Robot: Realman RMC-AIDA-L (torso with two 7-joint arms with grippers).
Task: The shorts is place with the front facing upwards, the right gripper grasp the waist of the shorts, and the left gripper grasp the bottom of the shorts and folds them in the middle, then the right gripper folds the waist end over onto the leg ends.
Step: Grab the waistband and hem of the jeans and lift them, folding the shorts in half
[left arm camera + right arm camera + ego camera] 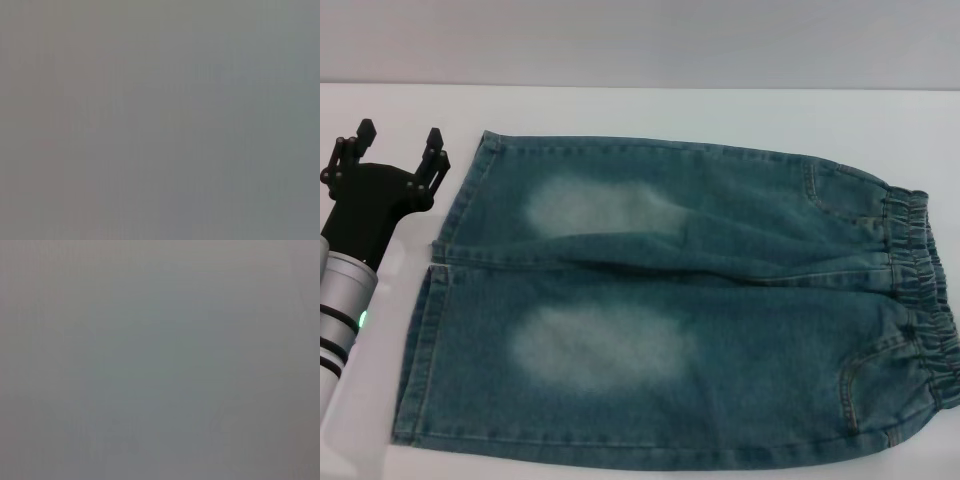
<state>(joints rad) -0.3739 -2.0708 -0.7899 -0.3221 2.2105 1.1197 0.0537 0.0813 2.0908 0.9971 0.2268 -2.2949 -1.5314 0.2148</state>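
While shorts lie flat, left gripper agape, empty

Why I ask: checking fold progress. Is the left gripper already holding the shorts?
No, in the head view the left gripper is open beside the leg ends, touching nothing of the flat shorts.

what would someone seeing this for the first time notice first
The shorts dominate the head view: blue-green denim spread flat across the white table, with a pale faded patch on each leg. The puckered waist lies at the robot's right and the leg ends at its left. Just beyond those hems the left gripper hangs open, apart from the cloth; both wrist views show only blank grey.
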